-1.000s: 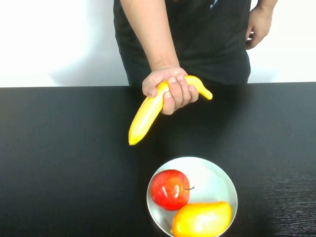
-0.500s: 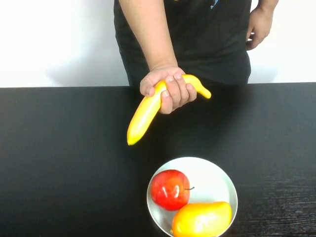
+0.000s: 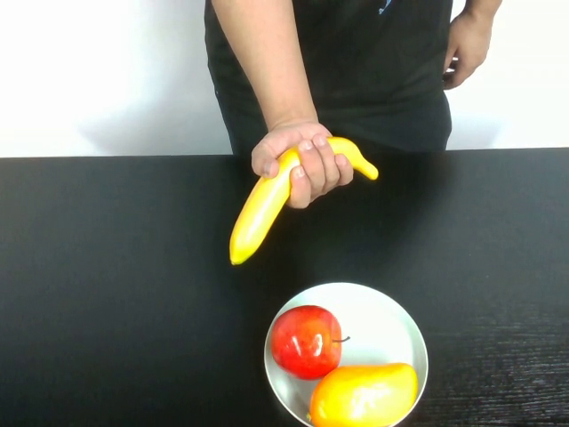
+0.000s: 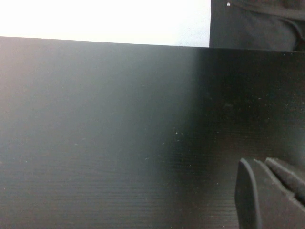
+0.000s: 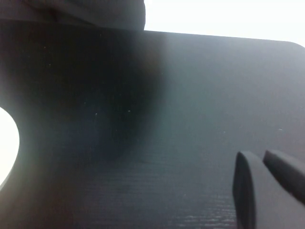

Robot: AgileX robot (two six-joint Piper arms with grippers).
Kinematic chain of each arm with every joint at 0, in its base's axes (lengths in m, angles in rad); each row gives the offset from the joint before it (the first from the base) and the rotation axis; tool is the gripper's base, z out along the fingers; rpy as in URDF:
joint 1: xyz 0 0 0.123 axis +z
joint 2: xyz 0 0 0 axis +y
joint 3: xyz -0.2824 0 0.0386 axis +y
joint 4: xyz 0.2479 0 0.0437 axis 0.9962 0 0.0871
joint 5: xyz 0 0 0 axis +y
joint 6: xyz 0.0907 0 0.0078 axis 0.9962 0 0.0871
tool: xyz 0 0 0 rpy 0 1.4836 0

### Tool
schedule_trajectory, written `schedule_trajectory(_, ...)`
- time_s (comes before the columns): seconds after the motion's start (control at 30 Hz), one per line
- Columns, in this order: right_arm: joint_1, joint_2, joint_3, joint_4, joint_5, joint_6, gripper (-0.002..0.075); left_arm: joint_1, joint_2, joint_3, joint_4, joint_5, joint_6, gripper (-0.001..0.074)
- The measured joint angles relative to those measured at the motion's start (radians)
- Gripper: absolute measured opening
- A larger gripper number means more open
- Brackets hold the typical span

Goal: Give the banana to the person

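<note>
Banana (image 3: pixel 267 206) gripped in hand (image 3: pixel 300 163) of person (image 3: pixel 356 71) standing at far edge of black table (image 3: pixel 107 267). Fingers (image 3: pixel 313 167) wrapped over upper third of fruit, near stem end; knuckles facing camera, thumb side toward robot's left. Stem end protruding past fingers toward robot's right, pointing slightly downward. Longer free portion extending below hand, down and toward robot's left, ending in a blunt tip above the table, toward its far side. Long axis diagonal in high view, from upper right at stem to lower left at tip, with curve arching upward under the fingers. Contact between tip and table surface not determinable.

Second hand (image 3: pixel 464 46) of person hanging at side, well apart from banana.

White bowl (image 3: pixel 391 325) on near part of table, nearer than the banana tip and toward the robot's right, clear of it. Contents: red apple (image 3: pixel 305 341) and yellow-orange mango (image 3: pixel 363 394), touching each other.

Left gripper (image 4: pixel 271 191) visible in left wrist view only, low over bare table, away from banana; fingers closed. Right gripper (image 5: pixel 267 186) visible in right wrist view only, low over table, bowl edge (image 5: pixel 7 143) visible at the frame's border; fingers likewise closed. Neither gripper near or holding banana.
</note>
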Motion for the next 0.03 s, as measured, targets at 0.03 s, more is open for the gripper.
schedule_trajectory(0.03, 0.000, 0.000, 0.000, 0.000, 0.000, 0.000, -0.0007, 0.000, 0.000, 0.000, 0.000, 0.000, 0.000, -0.0004)
